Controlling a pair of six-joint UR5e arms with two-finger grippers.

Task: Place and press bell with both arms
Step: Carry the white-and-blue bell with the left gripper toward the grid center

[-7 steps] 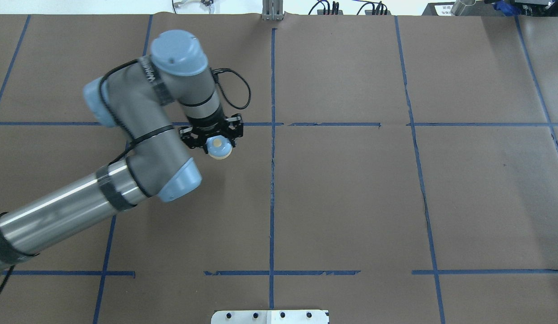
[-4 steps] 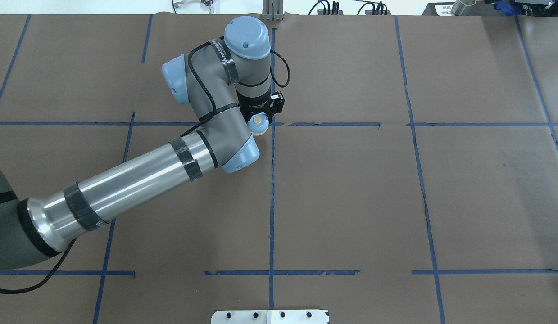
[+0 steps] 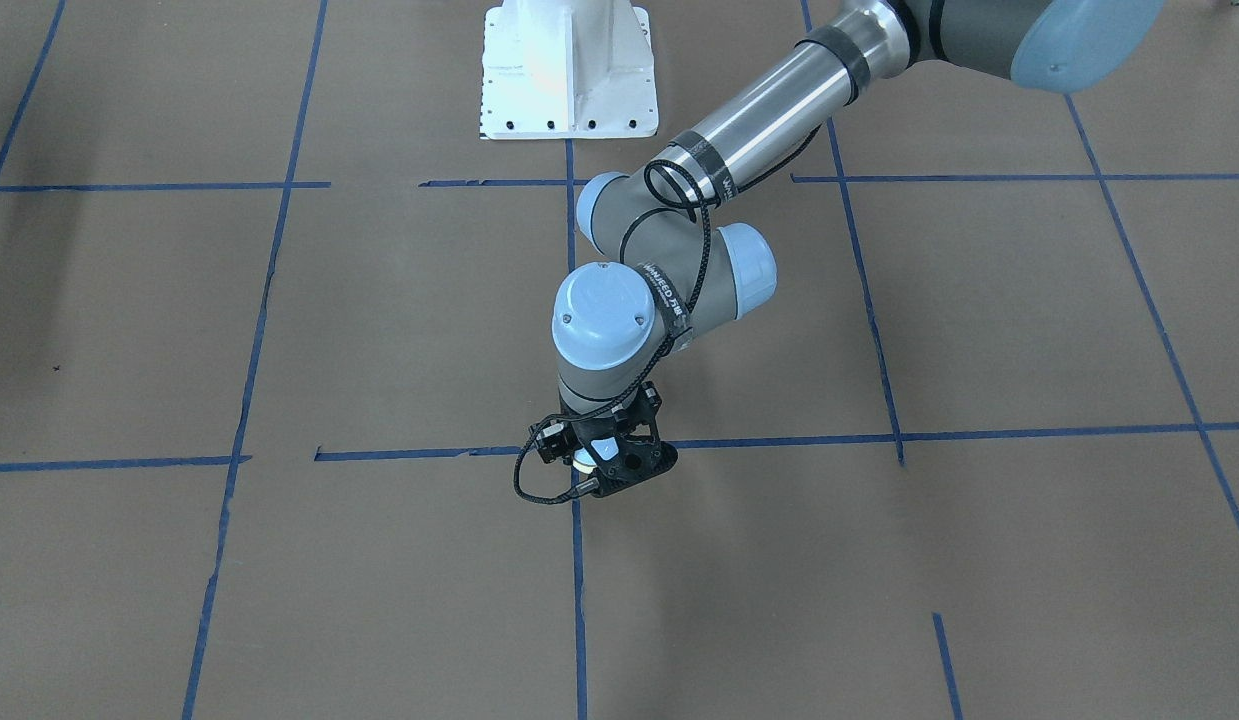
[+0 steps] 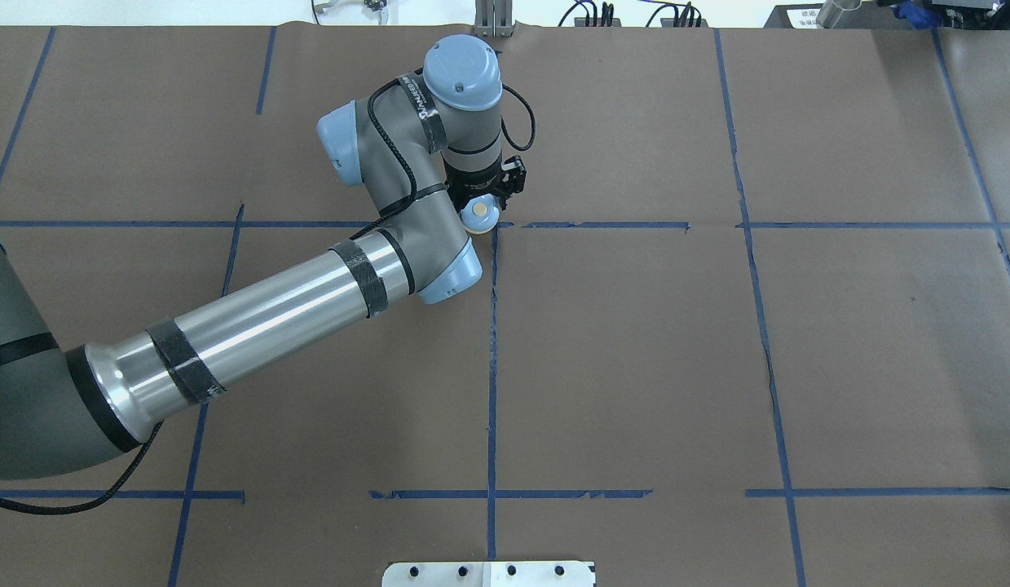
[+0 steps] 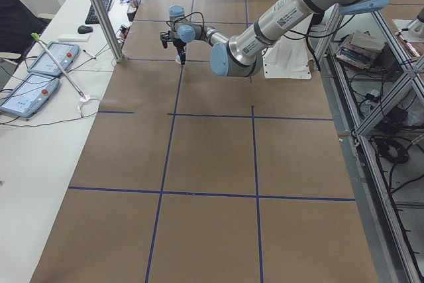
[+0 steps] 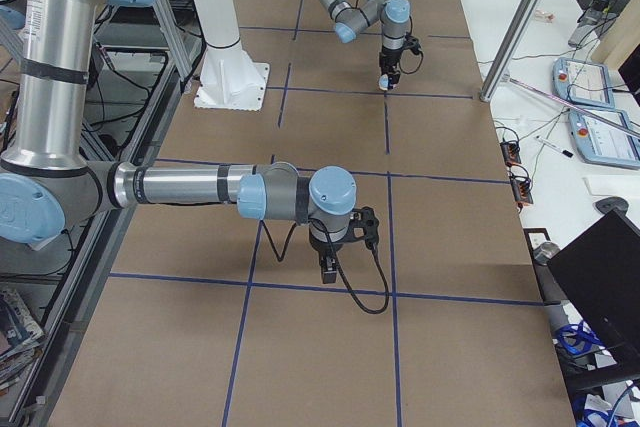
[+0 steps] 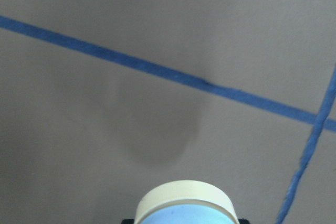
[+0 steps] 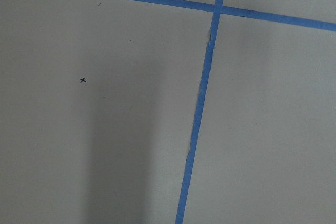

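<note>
The light-blue bell with its pale button on top sits between the jaws of my left gripper, which is starting to open. It hangs low over the brown paper, by the crossing of two blue tape lines. The front-facing view shows the bell inside the black gripper. The left wrist view shows its cream rim and its shadow on the paper. My right gripper shows only in the exterior right view, over the paper; I cannot tell whether it is open or shut.
Blue tape lines divide the brown paper into squares. The white pedestal base stands at the robot's edge. A metal post stands at the far edge. Control tablets lie on a side table.
My left arm has carried the bell to the right and farther from the robot, up to the tape crossing. Its last shift was small.
</note>
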